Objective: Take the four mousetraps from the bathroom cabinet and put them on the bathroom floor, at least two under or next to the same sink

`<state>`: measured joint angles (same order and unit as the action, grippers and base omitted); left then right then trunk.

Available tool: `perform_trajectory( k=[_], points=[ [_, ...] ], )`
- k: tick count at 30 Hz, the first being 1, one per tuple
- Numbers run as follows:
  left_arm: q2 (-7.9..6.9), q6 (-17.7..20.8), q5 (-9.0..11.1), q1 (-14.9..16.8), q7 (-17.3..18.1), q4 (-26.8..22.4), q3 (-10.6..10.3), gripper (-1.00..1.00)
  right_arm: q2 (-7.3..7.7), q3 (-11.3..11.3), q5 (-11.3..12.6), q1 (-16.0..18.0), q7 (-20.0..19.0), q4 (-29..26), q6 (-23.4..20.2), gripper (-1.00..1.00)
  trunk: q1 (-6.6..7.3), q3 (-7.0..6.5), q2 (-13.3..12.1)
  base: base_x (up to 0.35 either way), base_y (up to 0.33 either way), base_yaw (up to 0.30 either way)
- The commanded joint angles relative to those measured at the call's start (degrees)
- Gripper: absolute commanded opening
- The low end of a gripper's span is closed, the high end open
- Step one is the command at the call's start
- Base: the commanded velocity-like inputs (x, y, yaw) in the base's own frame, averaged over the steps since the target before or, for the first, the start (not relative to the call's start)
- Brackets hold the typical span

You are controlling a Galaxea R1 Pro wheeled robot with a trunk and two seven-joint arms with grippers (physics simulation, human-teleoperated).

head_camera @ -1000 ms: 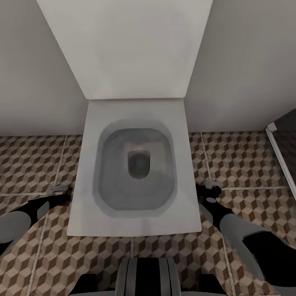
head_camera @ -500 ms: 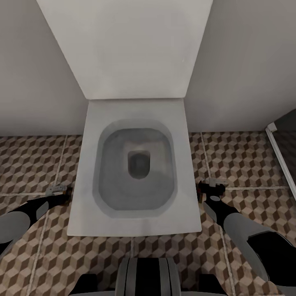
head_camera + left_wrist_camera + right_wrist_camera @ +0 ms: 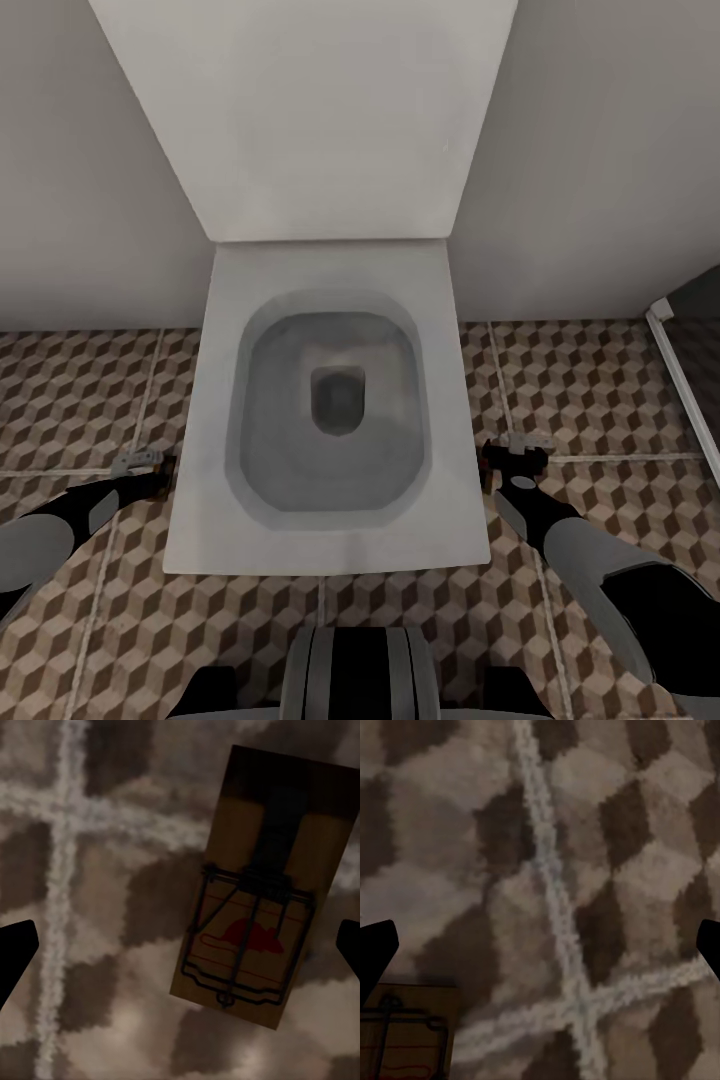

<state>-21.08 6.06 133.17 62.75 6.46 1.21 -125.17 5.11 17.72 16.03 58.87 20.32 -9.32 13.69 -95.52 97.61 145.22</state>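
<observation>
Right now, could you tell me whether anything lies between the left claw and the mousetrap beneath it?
Nothing visible does: the mousetrap lies flat on the bathroom floor, in the open gap of the left claw, whose fingers stand apart from it.

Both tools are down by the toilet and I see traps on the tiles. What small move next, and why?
Probably lift both arms straight up and clear. The left tool is open over a mousetrap lying flat on the bathroom floor; the right tool is open too, a second mousetrap on the tiles. Neither is gripped, and they flank the toilet, not a sink.
</observation>
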Motion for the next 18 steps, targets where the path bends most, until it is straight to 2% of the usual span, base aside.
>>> perform_trajectory(
  k=[1, 18],
  points=[
    [0.01, 0.36, 0.6, 0.0, 0.31, 0.14, -0.45, 1.0, 0.0, 0.49, 0.58, 0.02, 0.16, 0.01, 0.19, 1.0, 0.01, 0.03, 0.01, 0.0, 0.0, 0.0],
    [-0.01, 0.44, 0.6, 0.0, 0.31, 0.15, -0.43, 1.0, -0.09, 0.51, 0.58, 0.02, 0.16, 0.01, 0.19, 1.0, 0.01, 0.03, 0.01, 0.0, 0.0, 0.0]
  ],
)
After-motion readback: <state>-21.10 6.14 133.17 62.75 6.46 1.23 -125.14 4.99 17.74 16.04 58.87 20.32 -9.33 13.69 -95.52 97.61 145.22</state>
